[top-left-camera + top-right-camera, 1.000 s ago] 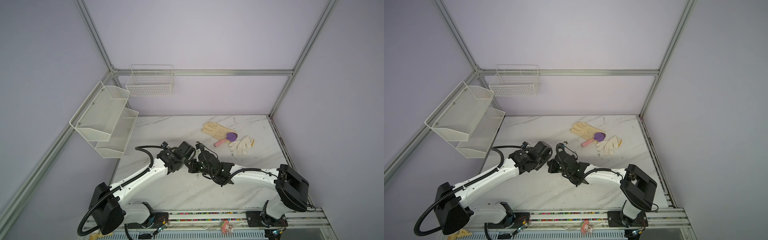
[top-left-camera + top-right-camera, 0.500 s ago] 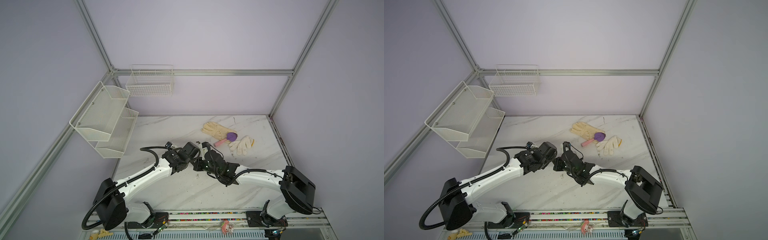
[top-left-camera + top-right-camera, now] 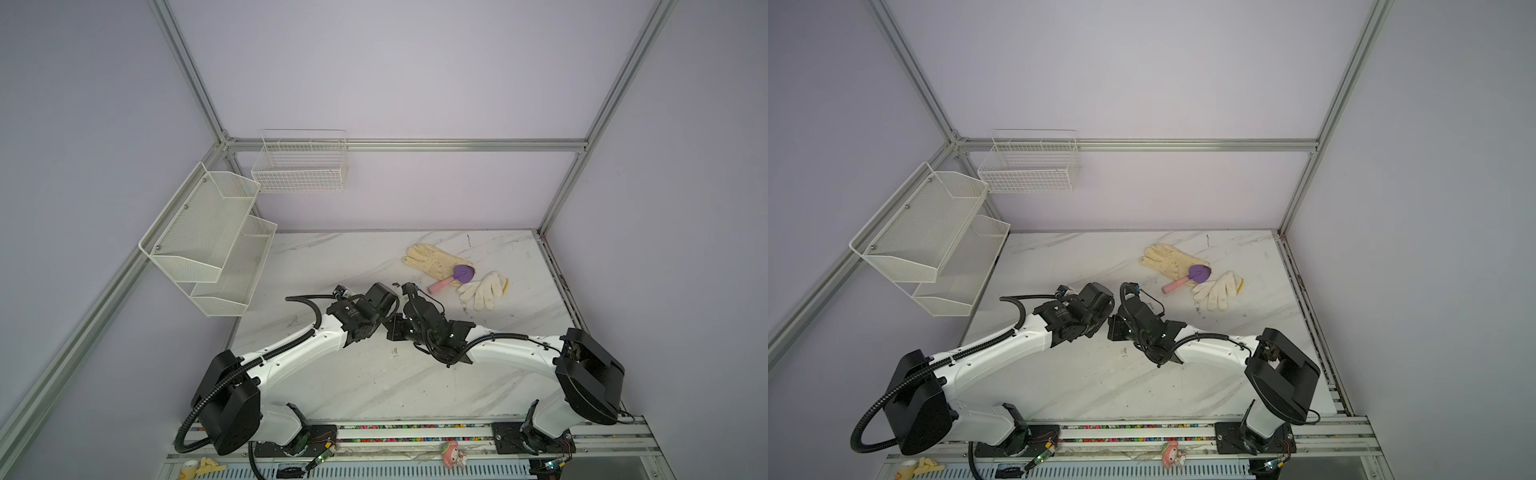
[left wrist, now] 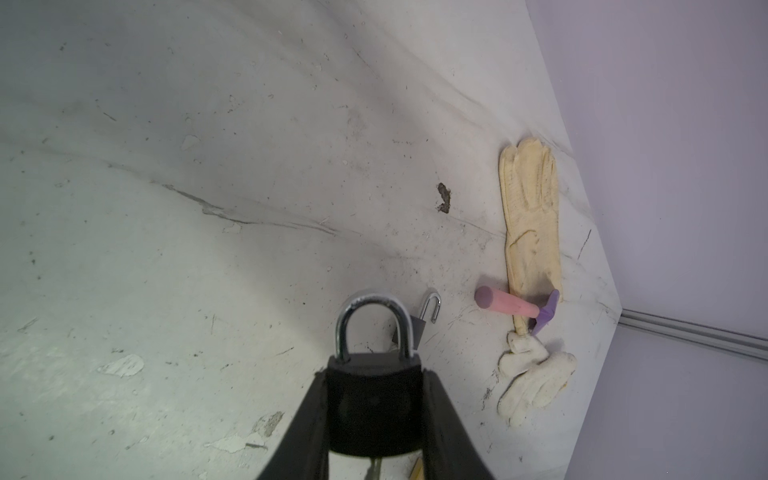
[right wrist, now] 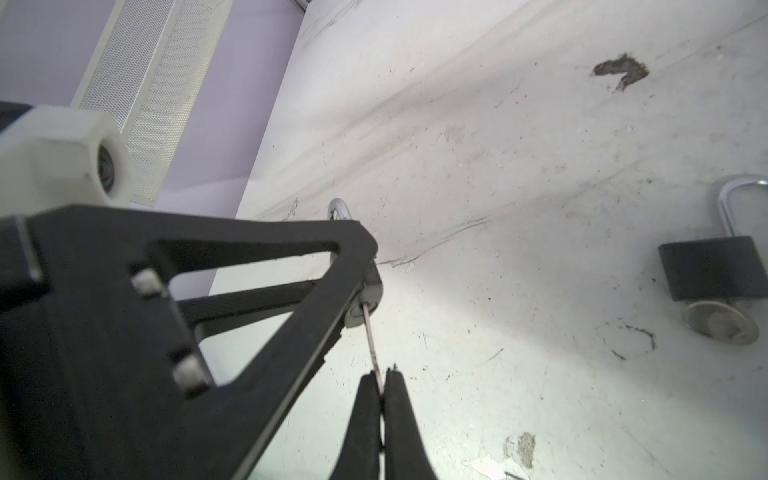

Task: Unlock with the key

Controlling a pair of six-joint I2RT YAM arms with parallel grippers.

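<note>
Marble-look bench [image 3: 374, 395] shows open room at lower centre of both top views; walls close its left, right and upper edges. Mid-frame, left tool [image 4: 374, 376] clamps the black padlock [image 4: 374, 411] by its body. Right tool [image 5: 380, 376], pressed together, pinches the key [image 5: 370, 332] with its tip at the keyhole. Obstructions: a second padlock [image 5: 712, 272] lies near the trowel [image 3: 457, 276], and gloves [image 3: 432, 259] sit upper right. Mesh shelves [image 3: 208, 241] overhang the left edge.

Lilac walls [image 3: 415, 83], aluminium frame [image 3: 407, 145]; white marble tabletop [image 3: 374, 386]; two-tier mesh shelf [image 3: 199, 232], wire basket [image 3: 301, 166] wall-mounted.
</note>
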